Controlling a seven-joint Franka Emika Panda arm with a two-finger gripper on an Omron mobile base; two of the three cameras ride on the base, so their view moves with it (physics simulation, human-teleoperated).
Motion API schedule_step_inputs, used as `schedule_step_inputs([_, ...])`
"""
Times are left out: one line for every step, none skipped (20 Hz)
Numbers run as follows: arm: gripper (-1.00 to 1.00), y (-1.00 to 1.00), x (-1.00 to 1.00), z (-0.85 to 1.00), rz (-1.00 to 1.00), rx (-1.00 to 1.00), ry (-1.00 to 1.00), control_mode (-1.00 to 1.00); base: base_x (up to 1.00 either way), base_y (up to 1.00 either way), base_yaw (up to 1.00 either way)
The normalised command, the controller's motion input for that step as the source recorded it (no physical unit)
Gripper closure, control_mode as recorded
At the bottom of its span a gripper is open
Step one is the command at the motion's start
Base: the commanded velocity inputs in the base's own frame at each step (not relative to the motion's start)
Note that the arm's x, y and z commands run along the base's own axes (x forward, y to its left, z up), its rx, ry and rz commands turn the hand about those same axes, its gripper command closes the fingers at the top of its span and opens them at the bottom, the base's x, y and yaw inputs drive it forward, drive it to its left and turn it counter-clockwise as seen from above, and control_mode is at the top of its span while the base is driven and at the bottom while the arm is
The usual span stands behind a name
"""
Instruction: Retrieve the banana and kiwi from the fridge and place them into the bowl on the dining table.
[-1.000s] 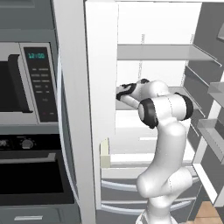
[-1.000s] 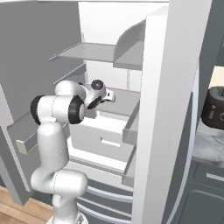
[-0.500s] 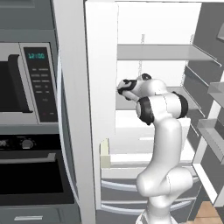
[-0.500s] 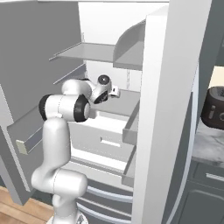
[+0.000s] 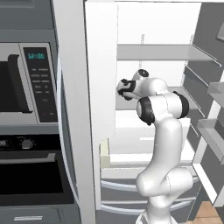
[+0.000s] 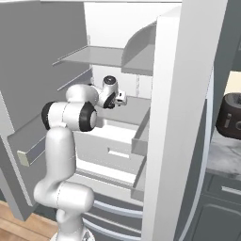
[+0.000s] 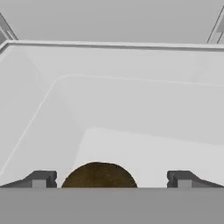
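In the white fridge (image 5: 144,26) drawer, the kiwi (image 7: 99,175) sits between the spread, empty tool (image 7: 111,178) tips — light, round, likely to roll — so pinch across its middle.

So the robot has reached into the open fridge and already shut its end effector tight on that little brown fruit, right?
Not quite. The arm has reached into the open fridge, but the end effector is open, not shut. The hand view shows its two tips standing wide apart, with the kiwi sitting between them, not yet gripped.
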Motion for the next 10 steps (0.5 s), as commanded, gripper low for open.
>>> schedule_step_inputs([-1.0, 0.3, -0.74, -0.62, 0.0, 0.0, 0.01, -1.0, 0.0, 0.0, 0.0])
schedule_step_inputs([-1.0, 0.24, -0.87, -0.63, 0.0, 0.0, 0.0, -1.0, 0.0, 0.0, 0.0])
schedule_step_inputs([-1.0, 0.19, -0.89, -0.61, 0.0, 0.0, 0.0, -1.0, 0.0, 0.0, 0.0])
schedule_step_inputs([-1.0, 0.09, -0.77, -0.54, 0.0, 0.0, 0.0, -1.0, 0.0, 0.0, 0.0])
schedule_step_inputs([-1.0, 0.01, -0.46, -0.44, 0.0, 0.0, 0.0, -1.0, 0.0, 0.0, 0.0])
schedule_step_inputs([-1.0, 0.0, -0.09, -0.34, 0.0, 0.0, 0.0, -1.0, 0.0, 0.0, 0.0])
schedule_step_inputs([-1.0, 0.0, 0.0, -0.31, 0.0, 0.0, 0.0, -1.0, 0.0, 0.0, 0.0])
schedule_step_inputs([-1.0, 0.0, 0.0, -0.31, 0.0, 0.0, 0.0, -1.0, 0.0, 0.0, 0.0])
schedule_step_inputs([-1.0, 0.0, 0.0, -0.37, 0.0, 0.0, 0.0, -1.0, 0.0, 0.0, 0.0])
schedule_step_inputs([-1.0, 0.0, 0.0, -0.38, 0.0, 0.0, 0.0, -1.0, 0.0, 0.0, 0.0])
